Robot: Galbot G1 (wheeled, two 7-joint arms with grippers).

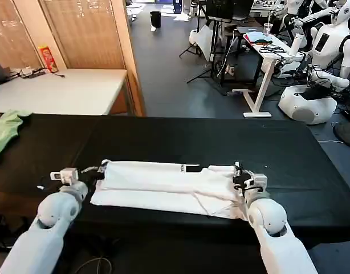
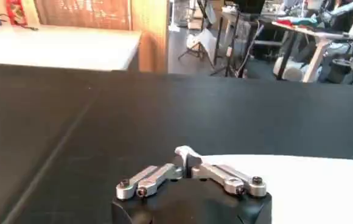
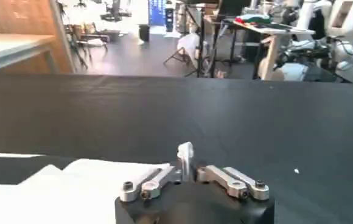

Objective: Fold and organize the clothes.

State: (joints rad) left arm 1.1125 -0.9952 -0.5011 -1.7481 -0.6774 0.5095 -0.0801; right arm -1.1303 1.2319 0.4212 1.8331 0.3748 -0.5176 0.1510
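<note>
I see the white T-shirt (image 1: 166, 188) folded into a long band across the black bench (image 1: 289, 148). My left pincer (image 1: 101, 169) pinches its nine-o'clock end, my right pincer (image 1: 239, 171) its three-o'clock end; both are clamped on cloth. A green garment (image 1: 5, 130) lies toward ten o'clock.

T-shirt (image 1: 163, 185) on table (image 1: 180, 137), between claws

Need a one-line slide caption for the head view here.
Both grippers, left and right, pinch opposite ends of the white T-shirt, folded into a long band on the black table.
</note>
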